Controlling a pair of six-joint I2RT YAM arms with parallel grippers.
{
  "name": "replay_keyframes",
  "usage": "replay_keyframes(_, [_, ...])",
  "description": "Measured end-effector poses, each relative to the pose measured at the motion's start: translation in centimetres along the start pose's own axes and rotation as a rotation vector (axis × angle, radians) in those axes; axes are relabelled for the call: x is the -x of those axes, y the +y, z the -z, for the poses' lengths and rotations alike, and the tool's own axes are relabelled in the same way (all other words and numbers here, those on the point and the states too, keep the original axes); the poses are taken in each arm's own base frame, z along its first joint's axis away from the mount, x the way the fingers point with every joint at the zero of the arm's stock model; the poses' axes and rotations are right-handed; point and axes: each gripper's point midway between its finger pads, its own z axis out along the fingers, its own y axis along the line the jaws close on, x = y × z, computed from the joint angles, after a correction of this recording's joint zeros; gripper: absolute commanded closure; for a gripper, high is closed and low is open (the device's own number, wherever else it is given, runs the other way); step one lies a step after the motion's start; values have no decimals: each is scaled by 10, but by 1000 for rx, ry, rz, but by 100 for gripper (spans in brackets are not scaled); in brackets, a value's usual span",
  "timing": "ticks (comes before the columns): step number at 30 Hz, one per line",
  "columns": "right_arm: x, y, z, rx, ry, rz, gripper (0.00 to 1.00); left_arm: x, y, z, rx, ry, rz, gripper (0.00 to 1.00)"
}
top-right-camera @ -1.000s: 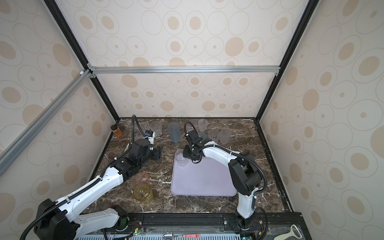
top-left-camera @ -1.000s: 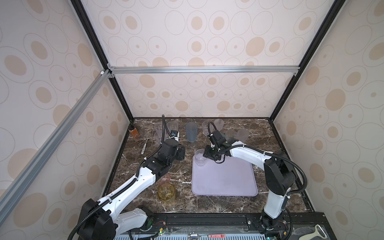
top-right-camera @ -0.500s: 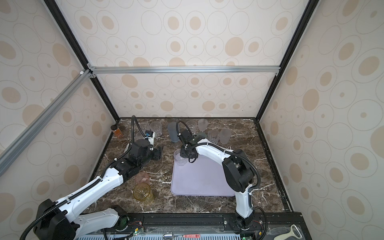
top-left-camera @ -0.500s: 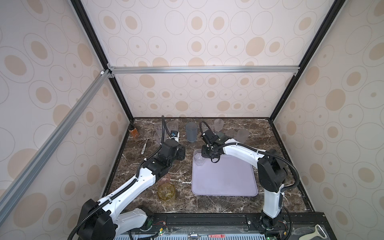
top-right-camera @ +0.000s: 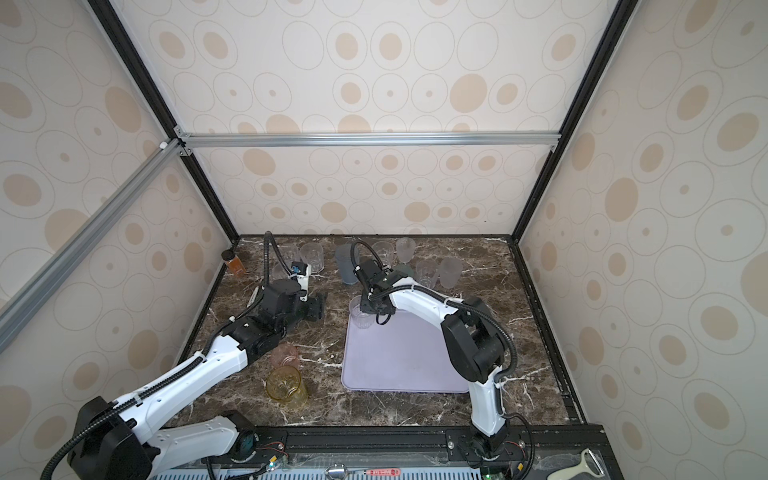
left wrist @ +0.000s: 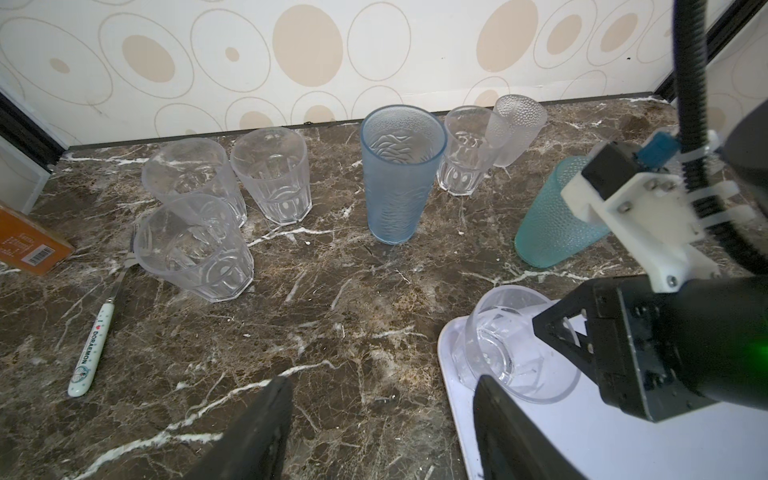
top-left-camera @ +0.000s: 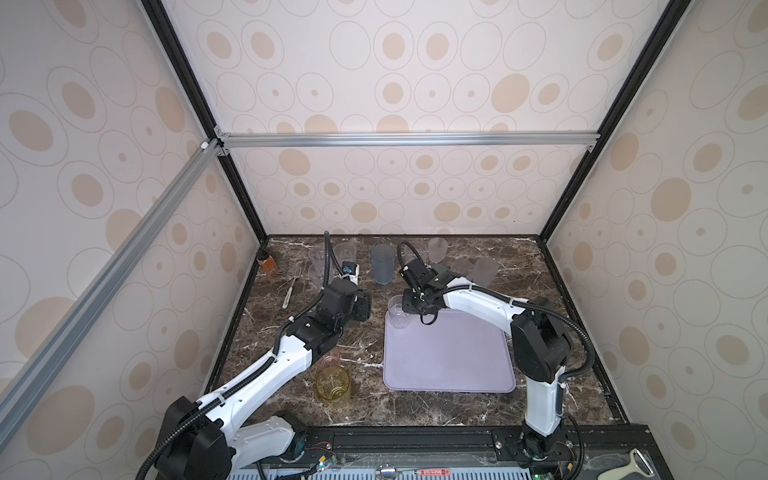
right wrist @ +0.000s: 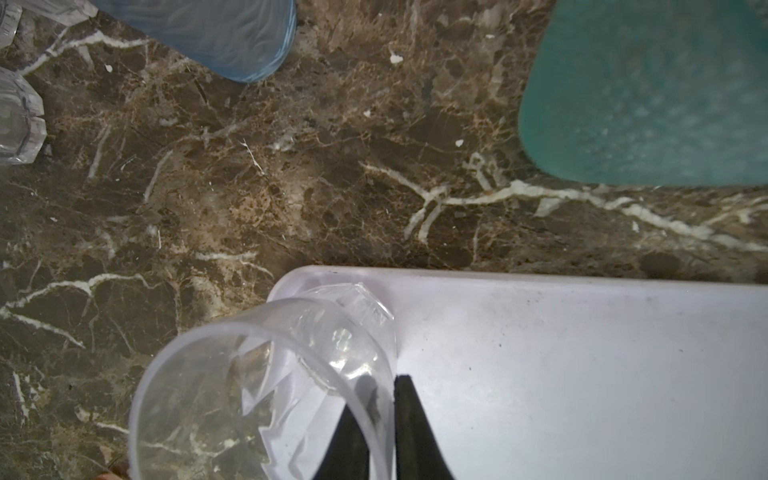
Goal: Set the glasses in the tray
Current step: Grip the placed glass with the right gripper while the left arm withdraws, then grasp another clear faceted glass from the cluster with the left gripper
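Right wrist — clear faceted glass (right wrist: 266, 386) in pale lavender tray (right wrist: 582, 374) corner.

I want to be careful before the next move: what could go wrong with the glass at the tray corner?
1. The right gripper pinches the clear glass by its wall, at the corner of the tray; if the base rests on the rim, it may tip on release.
2. The teal glass is close behind that gripper; a retreat could knock it.
3. The open left gripper hovers near the same corner; the grippers might collide.
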Motion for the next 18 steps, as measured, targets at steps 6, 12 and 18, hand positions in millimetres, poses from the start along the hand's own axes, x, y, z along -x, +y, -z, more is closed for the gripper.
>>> replay_keyframes(6, [0,2,-2,5,3,0,63,-4,6,-5,31,14,-3,29])
replay_keyframes(12, [-4,12,10,65,34,25,50,20,49,-14,128,5,49,42])
replay_keyframes(18, [10,22,73,176,-52,34,51,85,113,-32,122,-49,185,58])
